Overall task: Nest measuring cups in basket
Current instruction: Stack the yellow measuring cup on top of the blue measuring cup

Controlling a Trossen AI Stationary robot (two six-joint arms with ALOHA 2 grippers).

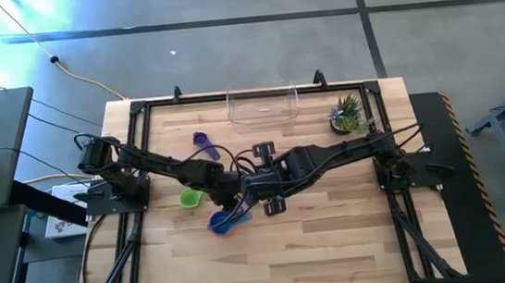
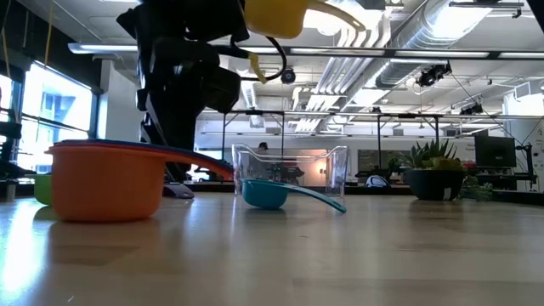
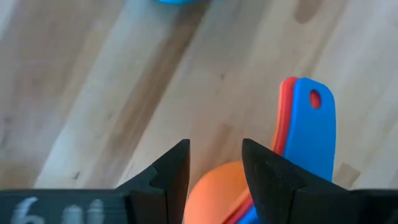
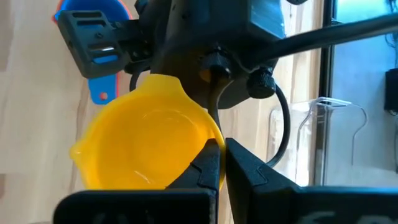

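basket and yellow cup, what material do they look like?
Basket: likely clear hard plastic; the room shows through its walls and the rims catch light. Yellow cup: probably smooth opaque plastic, slightly glossy, with soft highlights inside the bowl; it is held in the shut right gripper.

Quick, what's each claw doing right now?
Left gripper: open above the orange cup, holding nothing.
Right gripper: shut on the yellow cup.

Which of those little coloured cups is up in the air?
The yellow cup: the right gripper pinches its rim above the table, while the others sit on the wood.
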